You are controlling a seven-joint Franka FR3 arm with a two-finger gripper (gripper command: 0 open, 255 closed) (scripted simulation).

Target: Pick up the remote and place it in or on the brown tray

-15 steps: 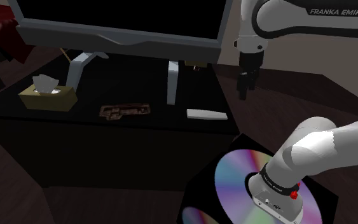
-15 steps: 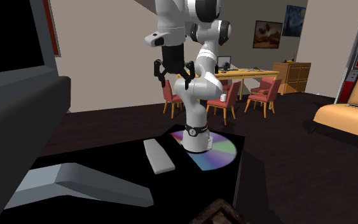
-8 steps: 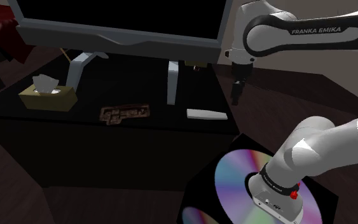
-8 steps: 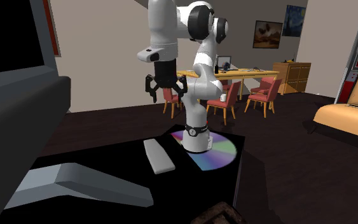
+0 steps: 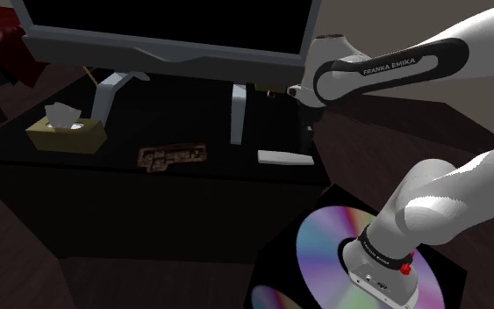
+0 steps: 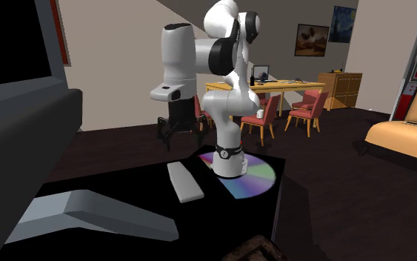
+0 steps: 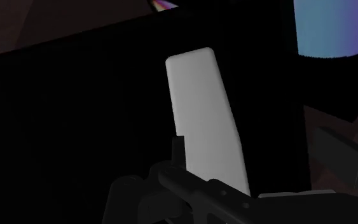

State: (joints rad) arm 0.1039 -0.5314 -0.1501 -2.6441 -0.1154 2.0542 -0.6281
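The brown tray [image 5: 173,156] lies flat on the black surface [image 5: 192,118], between a tan tissue box [image 5: 67,133] with a white tissue poking out and the pale grey remote [image 5: 284,158]. The remote lies flat near the edge by the stand [image 5: 278,253], well apart from the tray. A large dark screen [image 5: 166,22] on grey legs stands behind them, and across the room a wooden dining table [image 6: 295,85] with red chairs [image 6: 307,107] sits below framed pictures [image 6: 312,38]. The arm [image 5: 429,202] carries the lettering "FRANKA EMIKA" [image 5: 385,64], and its claw [image 6: 178,132] hangs above the remote, spread and touching nothing.
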